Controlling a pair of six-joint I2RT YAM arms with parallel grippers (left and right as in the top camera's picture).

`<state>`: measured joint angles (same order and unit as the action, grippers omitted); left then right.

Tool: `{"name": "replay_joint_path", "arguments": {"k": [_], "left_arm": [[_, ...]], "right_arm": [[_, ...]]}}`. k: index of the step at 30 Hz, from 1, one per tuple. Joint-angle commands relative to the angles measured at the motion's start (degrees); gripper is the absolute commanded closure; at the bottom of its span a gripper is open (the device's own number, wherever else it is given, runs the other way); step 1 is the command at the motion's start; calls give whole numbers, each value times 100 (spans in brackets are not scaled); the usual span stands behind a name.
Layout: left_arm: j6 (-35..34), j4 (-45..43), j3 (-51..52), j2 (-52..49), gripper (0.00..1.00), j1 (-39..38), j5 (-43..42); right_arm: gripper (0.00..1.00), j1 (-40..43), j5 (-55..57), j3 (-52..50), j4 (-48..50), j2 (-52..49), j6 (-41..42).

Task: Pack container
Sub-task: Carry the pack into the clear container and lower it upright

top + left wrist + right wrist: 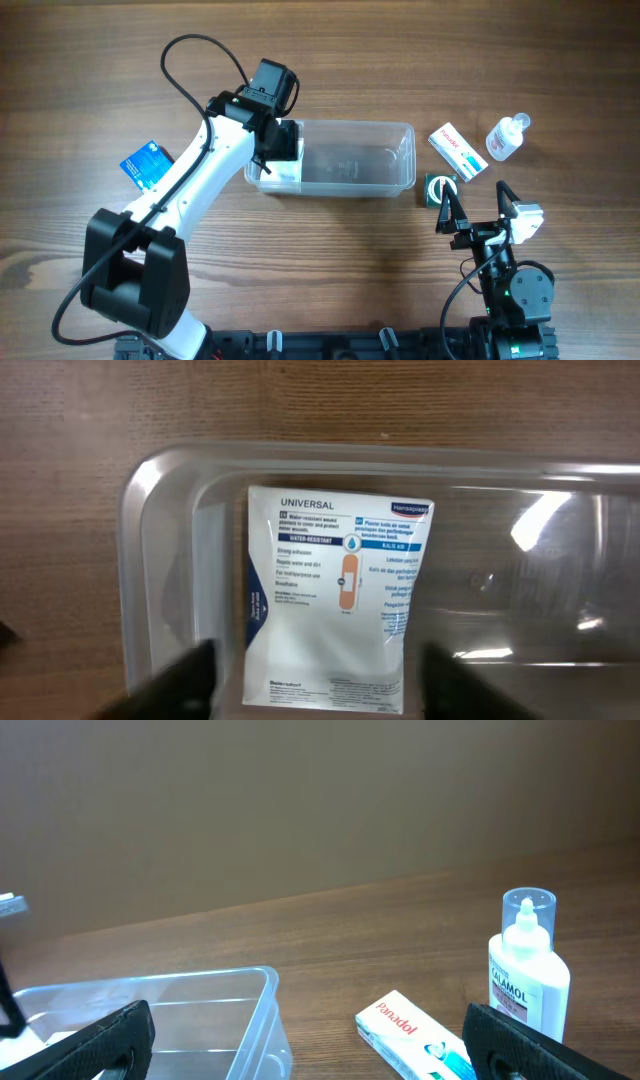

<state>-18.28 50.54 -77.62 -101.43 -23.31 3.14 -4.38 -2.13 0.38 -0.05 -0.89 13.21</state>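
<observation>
The clear plastic container (398, 160) lies mid-table. My left gripper (280, 148) hovers open over its left end. In the left wrist view a white plaster packet marked UNIVERSAL (335, 595) lies flat inside the container (150, 560), between my spread fingers (315, 690) and free of them. My right gripper (478, 208) is open and empty near the front right. The right wrist view shows the container's corner (255, 1010), a white Panadol box (415, 1035) and a Calamol bottle (527, 975) between its fingers (310, 1050).
The Panadol box (458, 151) and the white bottle (507, 137) lie right of the container. A small dark green box (437, 188) sits by the container's right end. A blue packet (147, 165) lies at the left, beside my left arm.
</observation>
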Motion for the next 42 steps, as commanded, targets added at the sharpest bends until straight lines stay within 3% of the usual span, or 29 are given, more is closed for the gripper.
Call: {"name": "replay_joint_path", "arguments": {"k": [1, 11, 28, 42], "left_arm": [[-24, -37, 50, 15, 96, -48, -164], [-457, -273, 55, -236, 96, -284, 24], [-468, -466, 59, -1034, 96, -278, 107], [-472, -378, 35, 184, 96, -387, 28]], "right_arm": [[0, 28, -92, -9, 15, 9, 48], [0, 28, -92, -9, 15, 9, 46], [0, 28, -92, -9, 15, 9, 46], [0, 28, -92, -9, 15, 9, 48]]}}
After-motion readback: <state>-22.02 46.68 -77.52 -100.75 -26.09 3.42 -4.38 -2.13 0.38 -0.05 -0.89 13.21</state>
